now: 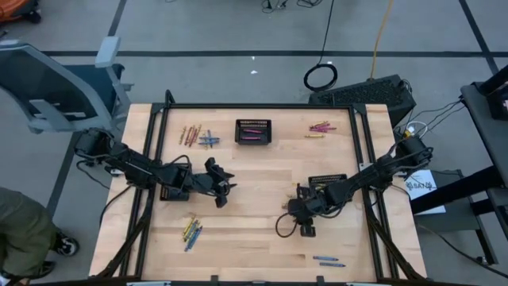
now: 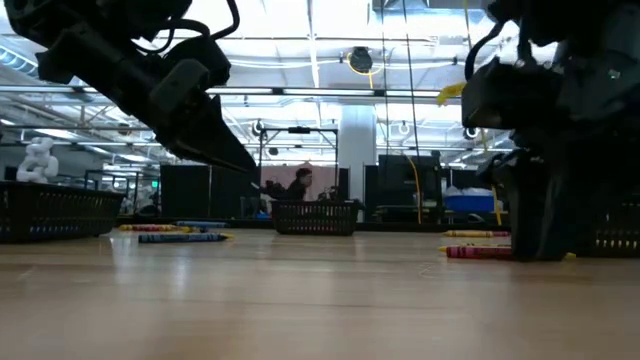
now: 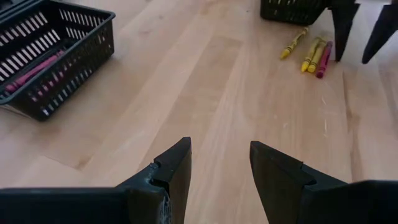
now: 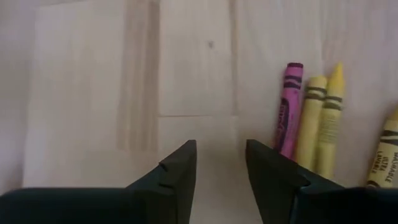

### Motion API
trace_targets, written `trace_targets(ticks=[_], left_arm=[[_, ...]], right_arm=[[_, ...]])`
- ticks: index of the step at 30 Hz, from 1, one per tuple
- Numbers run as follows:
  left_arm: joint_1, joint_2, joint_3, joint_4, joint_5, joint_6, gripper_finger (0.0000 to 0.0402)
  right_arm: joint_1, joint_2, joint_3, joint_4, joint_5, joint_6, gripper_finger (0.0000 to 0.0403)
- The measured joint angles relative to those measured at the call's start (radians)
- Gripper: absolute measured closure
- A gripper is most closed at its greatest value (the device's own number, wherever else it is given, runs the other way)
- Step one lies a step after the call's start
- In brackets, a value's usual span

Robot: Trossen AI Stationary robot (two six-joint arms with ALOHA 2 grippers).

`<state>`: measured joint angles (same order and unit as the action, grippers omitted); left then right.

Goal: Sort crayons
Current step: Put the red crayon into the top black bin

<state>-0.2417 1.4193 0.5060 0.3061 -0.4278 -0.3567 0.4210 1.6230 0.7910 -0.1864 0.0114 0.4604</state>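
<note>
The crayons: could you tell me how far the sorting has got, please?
Done: pink crayons lie in the far basket. In hand: nothing; the right tool is open and empty beside a pink crayon and yellow crayons. The left tool is open over bare wood. Left: loose crayon piles across the table.

Overhead looks down; low level; wrists close on table [image 1: 254, 191].

Overhead ceiling lights [image 2: 300, 45] glared bright in the low view, leaving both arms silhouetted. The tabletop [image 1: 262, 179] was evenly lit with soft shadows. The right wrist view was blurred, washed pale.
</note>
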Motion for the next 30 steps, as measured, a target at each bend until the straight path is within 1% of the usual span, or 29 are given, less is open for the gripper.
trace_targets(ticks=[4,6,10,15,25,27,30], left_arm=[[0.0,0.0,0.0,0.001,0.0,0.0,0.0237],[0.0,0.0,0.0,0.001,0.0,0.0,0.0237],[0.0,0.0,0.0,0.007,0.0,0.001,0.0237],[0.0,0.0,0.0,0.009,0.0,-0.001,0.0237],[-0.001,0.0,0.0,0.018,0.001,0.001,0.0237],[-0.001,0.0,0.0,0.018,0.001,0.001,0.0237],[-0.001,0.0,0.0,0.018,0.002,0.004,0.0237]], right_arm=[[0.0,-0.029,0.0,0.022,-0.005,-0.002,0.0277],[0.0,-0.05,0.001,0.034,0.038,-0.002,0.0277],[0.0,-0.048,0.001,0.015,0.115,-0.002,0.0277],[0.0,-0.016,0.0,-0.011,0.145,0.005,0.0277],[0.002,0.054,0.003,0.0,0.152,0.024,0.0279],[0.006,0.063,0.004,0.0,0.154,0.01,0.0289],[0.013,0.08,0.005,-0.004,0.155,-0.008,0.0323]])
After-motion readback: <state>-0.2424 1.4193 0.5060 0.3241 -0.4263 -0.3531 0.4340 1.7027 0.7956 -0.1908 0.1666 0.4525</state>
